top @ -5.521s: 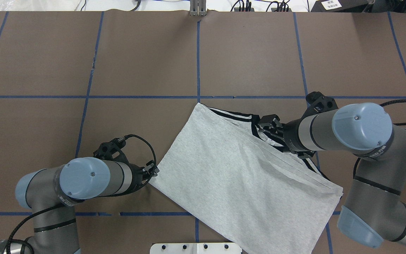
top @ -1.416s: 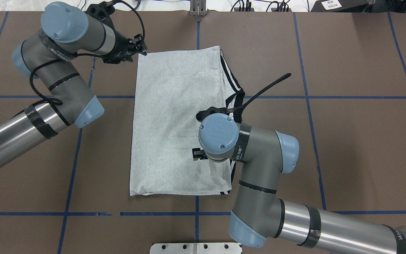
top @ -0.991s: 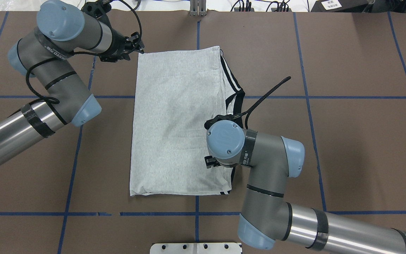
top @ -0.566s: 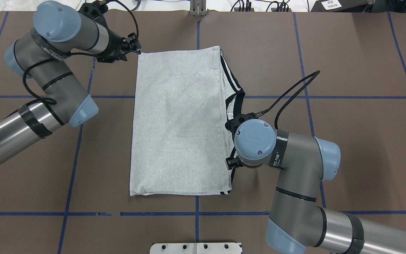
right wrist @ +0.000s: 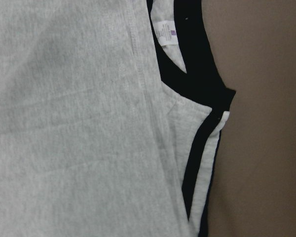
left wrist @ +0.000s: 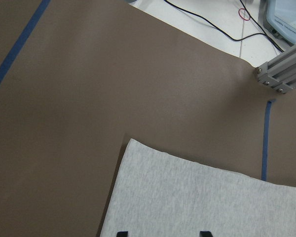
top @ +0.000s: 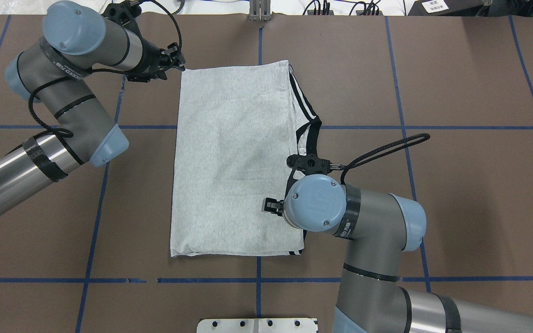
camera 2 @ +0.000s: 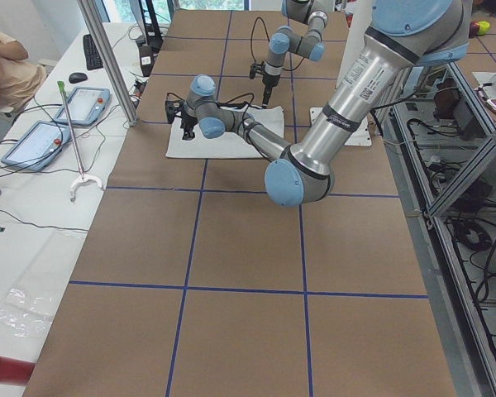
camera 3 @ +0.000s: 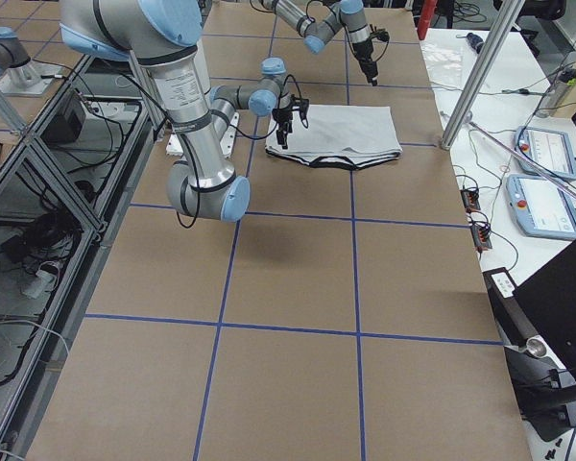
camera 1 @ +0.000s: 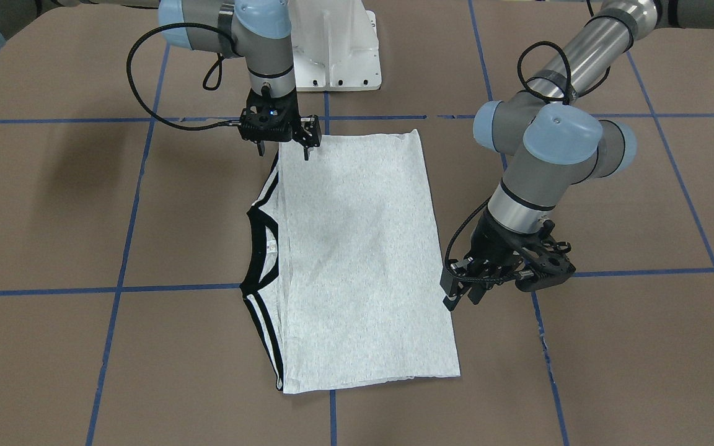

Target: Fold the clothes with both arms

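T-shirt [top: 234,157]: light heather-grey, folded into one long rectangle, plain side up, lying flat on the brown table [top: 456,69] about midway between its left and right edges. One short end reaches close to the far edge; the other stops short of the near edge. Black collar [right wrist: 197,64] and black-and-white shoulder stripes [right wrist: 206,148] stick out from under the fold along the long side nearer the table's right edge (a small white label [right wrist: 165,30] shows inside the collar). Faint creases cross the top layer.

Left gripper [camera 1: 461,300]: at the shirt's far corner on the table's left side, fingers partly open, nothing between them. The wrist view shows both fingertips [left wrist: 203,233] over the grey cloth near that corner; they do not touch the fabric.

Right gripper [camera 1: 282,150]: pointing straight down above the shirt's striped long side, toward the end nearest the robot. Fingers spread wide, holding nothing, raised off the cloth.

Other: blue tape lines [top: 433,127] marking the table into squares; white pedestal [camera 1: 332,43] at the near edge.
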`<state>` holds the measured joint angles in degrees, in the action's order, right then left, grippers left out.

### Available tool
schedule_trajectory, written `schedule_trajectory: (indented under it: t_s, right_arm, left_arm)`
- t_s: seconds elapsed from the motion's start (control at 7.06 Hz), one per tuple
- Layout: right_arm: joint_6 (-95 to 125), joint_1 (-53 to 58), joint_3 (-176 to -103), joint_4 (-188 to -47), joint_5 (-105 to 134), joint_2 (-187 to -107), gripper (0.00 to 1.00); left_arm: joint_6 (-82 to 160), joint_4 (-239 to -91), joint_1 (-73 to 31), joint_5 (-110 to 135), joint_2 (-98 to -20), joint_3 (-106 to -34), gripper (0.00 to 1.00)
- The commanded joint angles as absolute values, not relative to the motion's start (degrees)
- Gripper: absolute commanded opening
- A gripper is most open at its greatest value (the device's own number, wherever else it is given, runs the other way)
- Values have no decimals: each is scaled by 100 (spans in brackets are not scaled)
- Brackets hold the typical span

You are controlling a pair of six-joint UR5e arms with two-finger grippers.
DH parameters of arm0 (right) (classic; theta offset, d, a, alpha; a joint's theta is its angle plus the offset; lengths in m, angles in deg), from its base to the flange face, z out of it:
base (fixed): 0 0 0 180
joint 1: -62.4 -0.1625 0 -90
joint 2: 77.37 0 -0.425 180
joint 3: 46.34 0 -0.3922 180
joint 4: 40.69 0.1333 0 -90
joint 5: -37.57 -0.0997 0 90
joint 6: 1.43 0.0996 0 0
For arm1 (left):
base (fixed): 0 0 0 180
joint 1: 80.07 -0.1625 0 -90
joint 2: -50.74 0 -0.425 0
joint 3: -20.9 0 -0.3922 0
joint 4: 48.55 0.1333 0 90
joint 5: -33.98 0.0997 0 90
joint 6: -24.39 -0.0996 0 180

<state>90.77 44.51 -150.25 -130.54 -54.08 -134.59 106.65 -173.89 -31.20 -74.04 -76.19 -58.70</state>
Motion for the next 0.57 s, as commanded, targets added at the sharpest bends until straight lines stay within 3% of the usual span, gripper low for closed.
schedule_trajectory:
  t_s: [0.0, 0.42]
  right_arm:
    - [10821, 4789, -14855, -12498, -4874, -13494, 100]
    - [11494, 5124, -14890, -12515, -4690, -13643, 100]
  left_arm:
    - [10665, -17389, -3120, -7395, -7591, -5872, 57]
    - [10665, -17389, -3120, -7386, -7547, -5925, 57]
